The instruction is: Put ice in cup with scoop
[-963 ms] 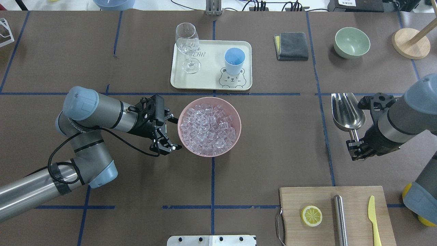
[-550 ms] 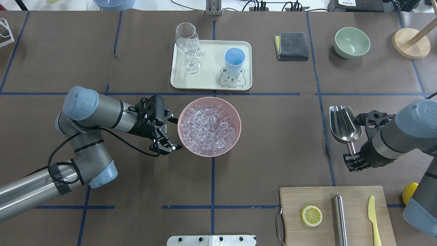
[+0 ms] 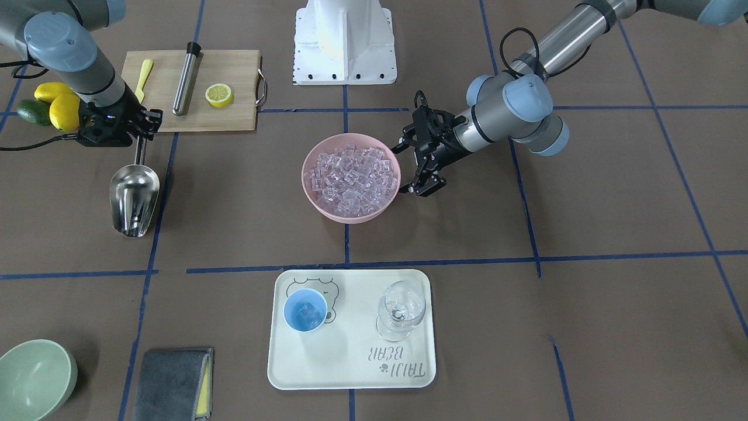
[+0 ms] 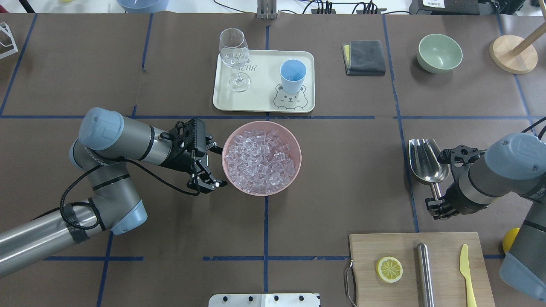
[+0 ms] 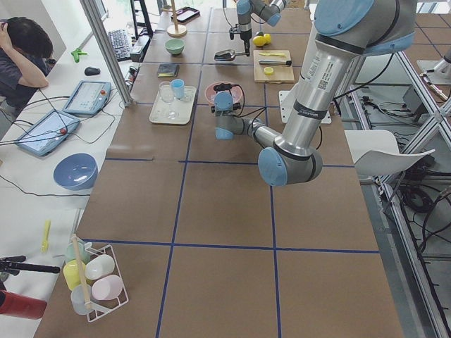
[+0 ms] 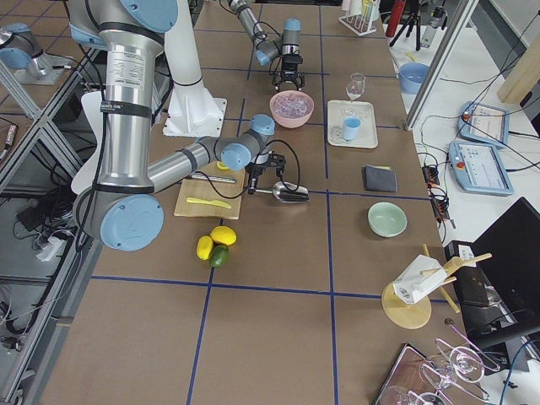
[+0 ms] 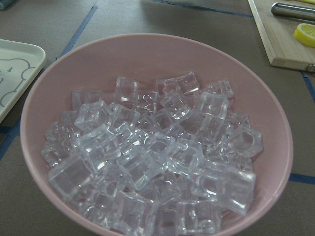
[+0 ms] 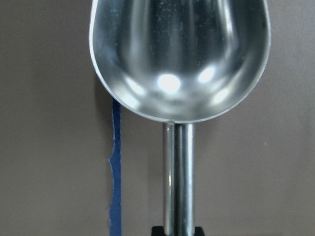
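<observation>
Scoop [image 4: 426,160], one, clamped in right gripper [image 4: 436,202]; left gripper [image 4: 218,167] gapes; cup [image 4: 293,76] holds perhaps two ice cubes [image 3: 308,314].

Small clear glassy ice cubes [image 7: 147,157] are heaped in a round pink bowl [image 7: 162,49] near the middle of the table [image 4: 341,170], filling it almost to the rim. The small light-blue plastic cup [image 4: 293,76] stands upright on a cream tray [image 4: 256,100] beyond the bowl, with what look like a few clear cubes at its bottom. The shiny stainless-steel scoop [image 4: 426,160] is far to the robot's right, well apart from both. Its empty trough faces up, mouth pointing away from the robot, and the right tool [image 4: 436,204] grips the end of its rod handle.
</observation>
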### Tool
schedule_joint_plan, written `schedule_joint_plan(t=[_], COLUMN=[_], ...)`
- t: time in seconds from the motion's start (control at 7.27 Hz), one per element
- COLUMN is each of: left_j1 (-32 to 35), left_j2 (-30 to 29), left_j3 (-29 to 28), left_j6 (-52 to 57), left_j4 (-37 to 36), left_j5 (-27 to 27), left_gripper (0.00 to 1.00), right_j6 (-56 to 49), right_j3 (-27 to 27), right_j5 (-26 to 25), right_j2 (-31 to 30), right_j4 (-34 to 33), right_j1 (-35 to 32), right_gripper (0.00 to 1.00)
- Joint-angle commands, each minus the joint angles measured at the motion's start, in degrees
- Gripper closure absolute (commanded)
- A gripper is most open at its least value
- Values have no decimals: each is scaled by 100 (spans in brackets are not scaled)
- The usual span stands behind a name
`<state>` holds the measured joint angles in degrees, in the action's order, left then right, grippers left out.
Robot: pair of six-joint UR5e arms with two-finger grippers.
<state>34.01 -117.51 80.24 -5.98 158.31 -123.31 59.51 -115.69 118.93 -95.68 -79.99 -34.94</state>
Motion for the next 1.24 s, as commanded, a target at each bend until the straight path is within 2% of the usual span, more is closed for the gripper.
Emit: schedule_joint_plan(t=[0.0,0.41,0.69,0.96,1.1], left_j1=[0,9,35,79,244], left_j2=[0,8,61,174,280], left_j3=[0,0,0,9,9], left_j6=[0,0,0,0,0], left_j4=[-1,-1,-28,-54,-72], left_j5=[0,0,0,-35,-70], left_gripper=[0,0,0,0,0], right_j6=[-9,-45,-254,-1917,-3135], right_j3=[12,30,55,99,100], right_j5=[8,-71,-457,-170,145], right_j2=[41,295,454,401,462], right_j4=[1,-8,-86,-365,-1055], right_j1=[14,-56,-887,-2020,-2765], right_gripper=[1,0,0,0,0])
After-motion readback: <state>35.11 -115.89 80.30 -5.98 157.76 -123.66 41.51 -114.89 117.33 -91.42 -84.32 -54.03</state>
